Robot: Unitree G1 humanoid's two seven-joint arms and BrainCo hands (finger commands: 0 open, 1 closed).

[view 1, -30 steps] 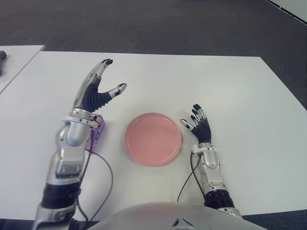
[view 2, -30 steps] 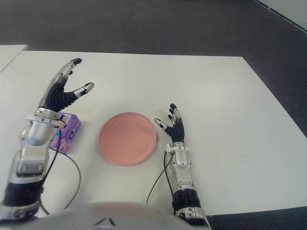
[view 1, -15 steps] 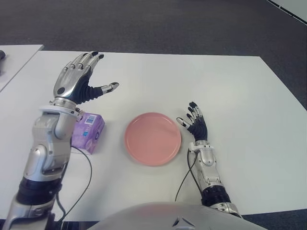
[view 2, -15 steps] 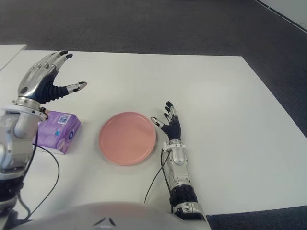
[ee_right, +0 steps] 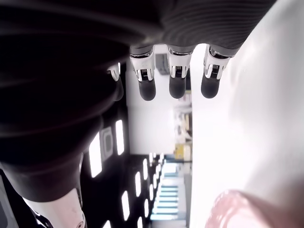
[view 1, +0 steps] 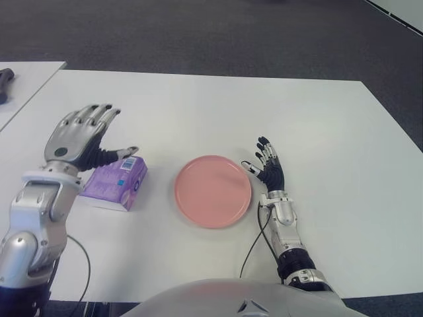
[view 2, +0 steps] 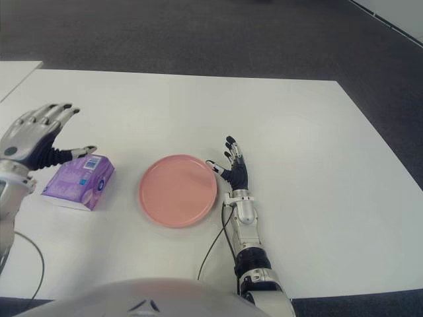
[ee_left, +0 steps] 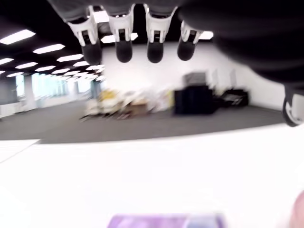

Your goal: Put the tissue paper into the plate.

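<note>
The left hand [view 1: 78, 140], fingers spread and holding nothing, hovers over the purple tissue paper pack [view 1: 114, 183] lying on the white desk [view 1: 198, 112]. Beyond it sits the pink plate [view 1: 213, 191], flanked by the right hand [view 1: 268, 170], fingers relaxed and empty.

I am in a large open office or lab hall. My white table [view 1: 198, 105] stands on dark grey carpet [view 1: 198, 33], with a second white table [view 1: 26, 79] just to my left. Past my left hand's fingers [ee_left: 123, 45], the wrist view shows rows of ceiling lights [ee_left: 28, 40], a white wall [ee_left: 152, 76] and blurred dark furniture [ee_left: 194, 99] across the room
</note>
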